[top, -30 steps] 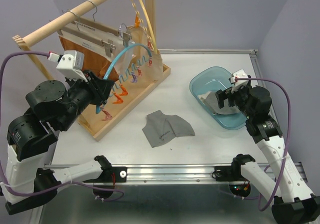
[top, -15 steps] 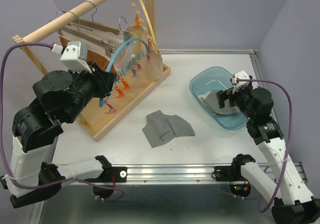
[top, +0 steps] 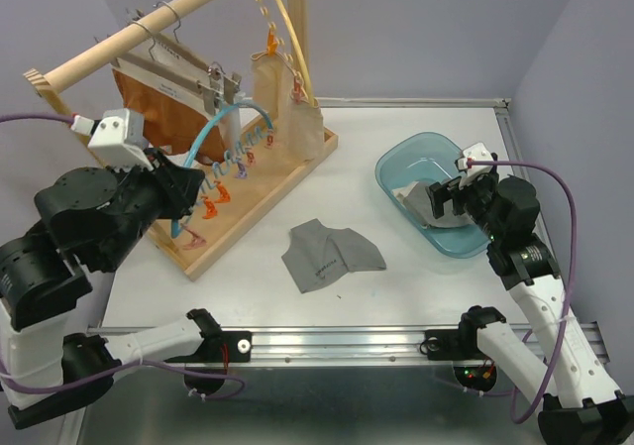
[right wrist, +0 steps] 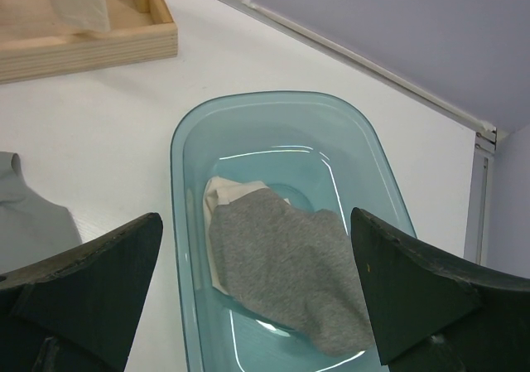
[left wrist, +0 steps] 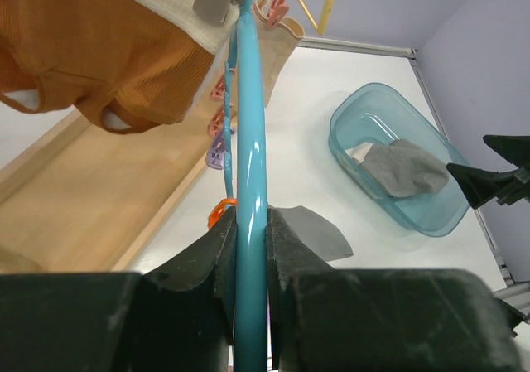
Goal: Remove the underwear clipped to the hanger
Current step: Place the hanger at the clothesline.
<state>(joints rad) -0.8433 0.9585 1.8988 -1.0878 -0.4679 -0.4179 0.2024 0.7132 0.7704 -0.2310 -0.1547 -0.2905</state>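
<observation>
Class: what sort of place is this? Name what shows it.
Likely a robot test bench staged for laundry: arms bolted to a walled-in table, a wooden rack with clipped underwear, a blue tub.

Grey underwear [top: 327,252]: two
Rust-orange underwear [left wrist: 83,49]: one
Teal hanger [left wrist: 251,181]: one
Basin [right wrist: 176,181]: one
Wooden rack [top: 129,37]: one
Robot arms [top: 89,217]: two

Just pale lilac walls [top: 426,29] past the right gripper [top: 446,199], white table [top: 396,277] under it, soft even light.
</observation>
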